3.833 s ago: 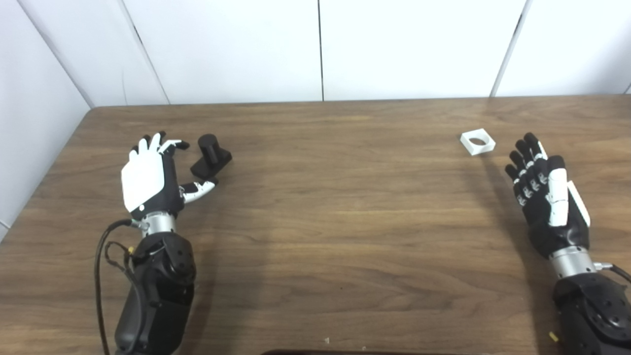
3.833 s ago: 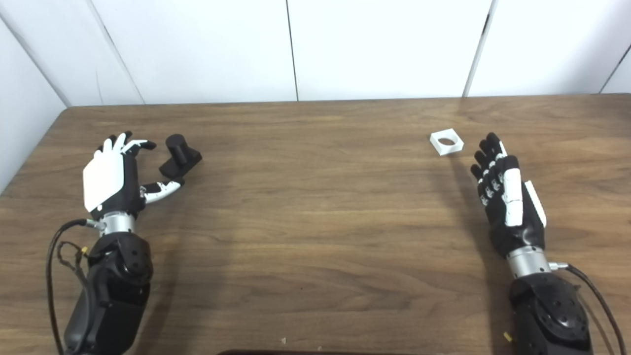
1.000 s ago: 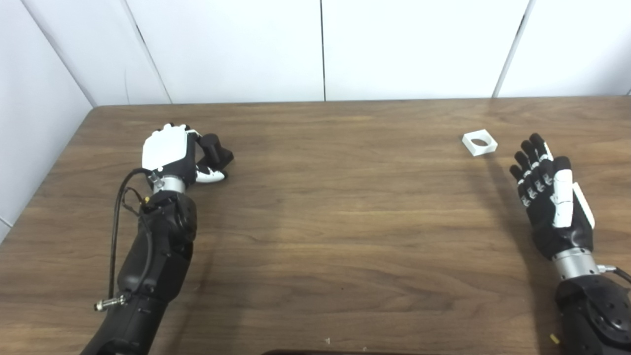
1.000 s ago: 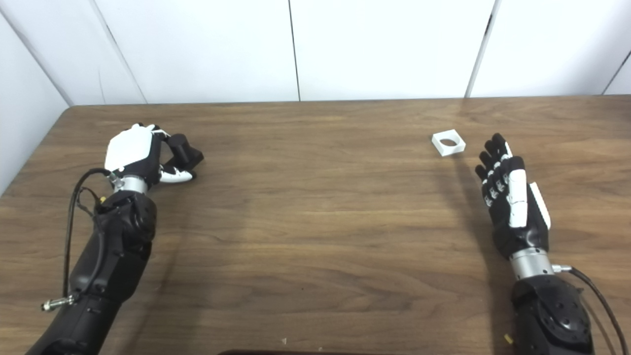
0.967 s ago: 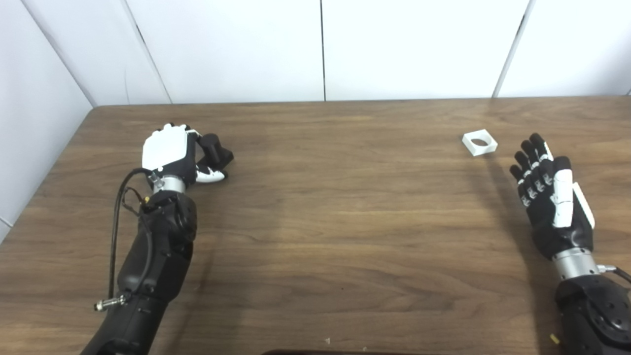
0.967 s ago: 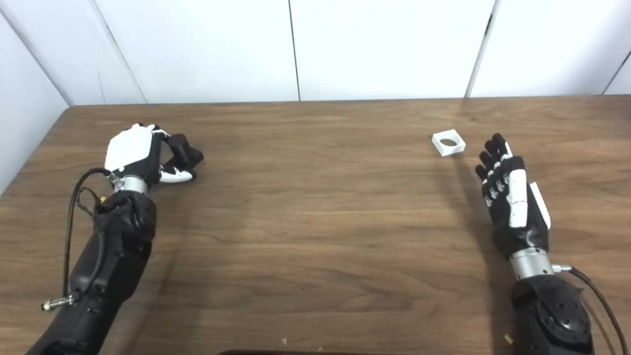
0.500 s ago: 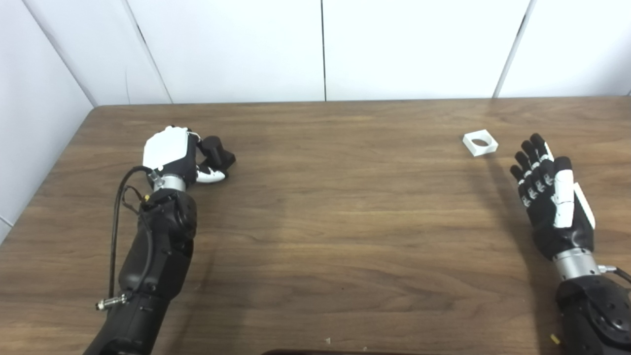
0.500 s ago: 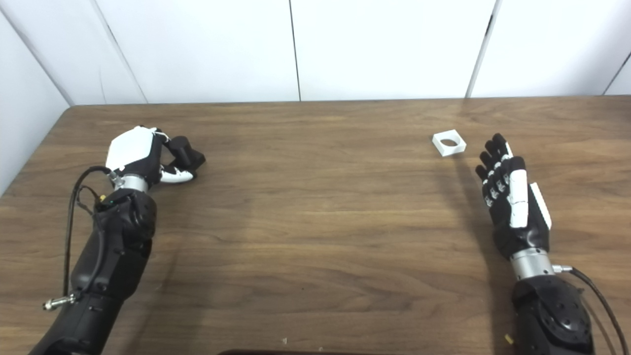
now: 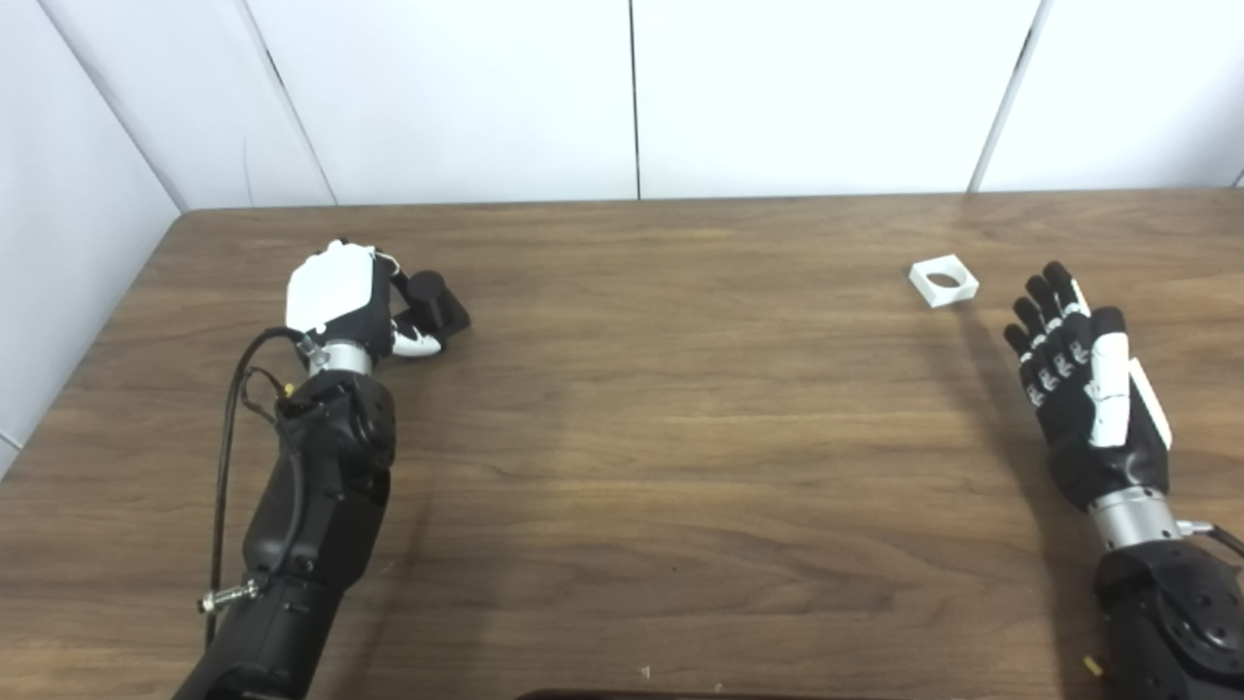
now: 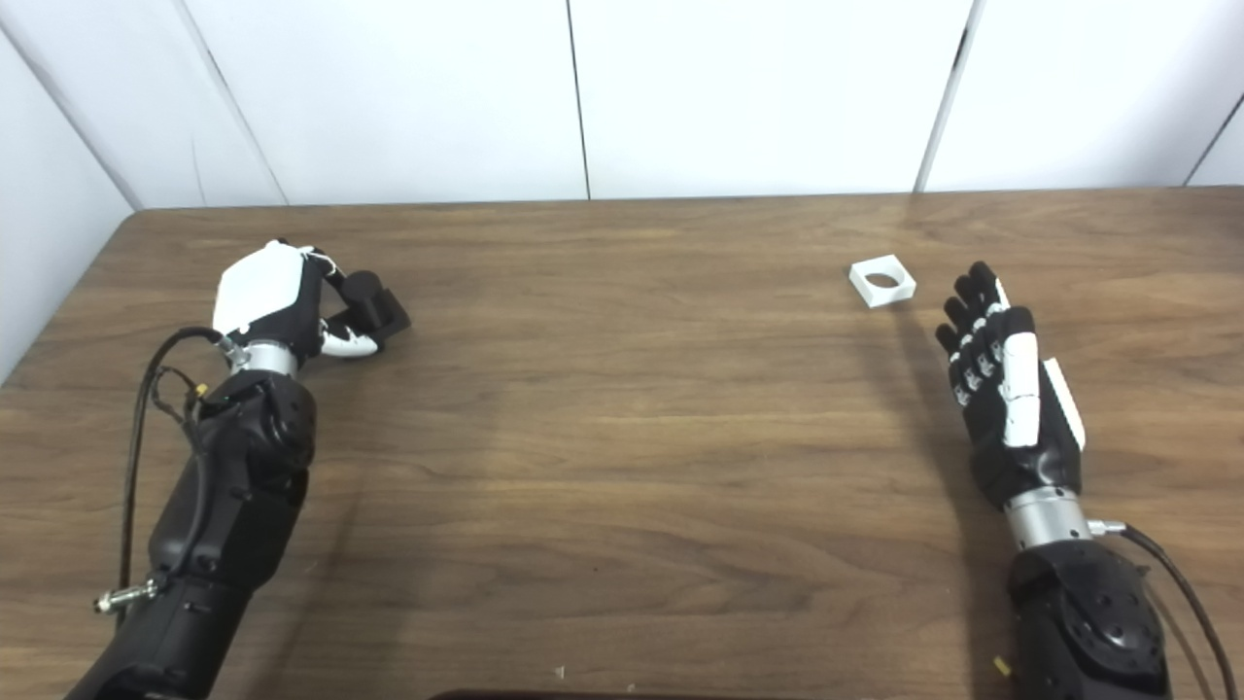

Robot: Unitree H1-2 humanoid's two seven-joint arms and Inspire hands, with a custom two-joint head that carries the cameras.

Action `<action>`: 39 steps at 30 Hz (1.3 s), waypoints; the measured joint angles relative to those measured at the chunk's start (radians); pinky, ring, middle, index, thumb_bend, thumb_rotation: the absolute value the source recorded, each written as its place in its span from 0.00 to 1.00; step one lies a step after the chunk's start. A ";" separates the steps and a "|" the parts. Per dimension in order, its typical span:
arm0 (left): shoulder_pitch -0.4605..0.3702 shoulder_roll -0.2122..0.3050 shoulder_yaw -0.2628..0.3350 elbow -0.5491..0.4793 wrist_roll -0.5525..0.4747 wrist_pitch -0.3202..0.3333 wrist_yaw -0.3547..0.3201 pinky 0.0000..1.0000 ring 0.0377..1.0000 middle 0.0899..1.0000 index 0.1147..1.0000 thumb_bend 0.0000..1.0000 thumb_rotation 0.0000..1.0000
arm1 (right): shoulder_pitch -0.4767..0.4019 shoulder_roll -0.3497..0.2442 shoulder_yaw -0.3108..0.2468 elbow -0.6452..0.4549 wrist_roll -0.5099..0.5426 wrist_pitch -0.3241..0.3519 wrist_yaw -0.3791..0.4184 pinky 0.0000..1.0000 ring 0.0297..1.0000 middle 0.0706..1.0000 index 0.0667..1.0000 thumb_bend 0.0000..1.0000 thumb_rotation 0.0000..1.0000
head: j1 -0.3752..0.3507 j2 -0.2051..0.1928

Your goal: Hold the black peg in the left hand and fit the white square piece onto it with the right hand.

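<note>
The black peg [image 9: 433,299], a short cylinder on a square base, is at the far left of the wooden table [image 9: 680,418]. My left hand [image 9: 340,303] is shut on the black peg, fingers wrapped over it and thumb under it; the peg tilts to the left. The white square piece [image 9: 944,280] with a round hole lies flat at the far right of the table. My right hand [image 9: 1079,379] is open and empty, fingers pointing up, just right of and nearer than the white piece, not touching it.
A white panelled wall [image 9: 632,97] runs behind the table's far edge, and another wall [image 9: 58,243] stands along its left edge. A dark object [image 9: 622,694] shows at the bottom edge. A cable [image 9: 228,428] loops beside my left forearm.
My left hand closed on the black peg and has shifted slightly right and down, tilting it over to the left. My right hand and the white piece have not moved.
</note>
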State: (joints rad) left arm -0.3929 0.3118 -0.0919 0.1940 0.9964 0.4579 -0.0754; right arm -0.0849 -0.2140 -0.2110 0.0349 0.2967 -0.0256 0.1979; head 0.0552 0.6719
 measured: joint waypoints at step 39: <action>0.182 -0.043 -0.079 -0.261 -0.023 0.005 -0.005 1.00 1.00 0.88 0.42 0.52 0.07 | 0.007 -0.006 0.007 -0.006 0.010 0.008 0.007 1.00 1.00 1.00 1.00 0.56 1.00 | -0.014 -0.002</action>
State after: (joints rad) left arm -0.2106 0.2688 -0.1710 -0.0667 0.9736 0.4625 -0.0802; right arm -0.0778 -0.2197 -0.2039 0.0288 0.3072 -0.0174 0.2047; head 0.0414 0.6703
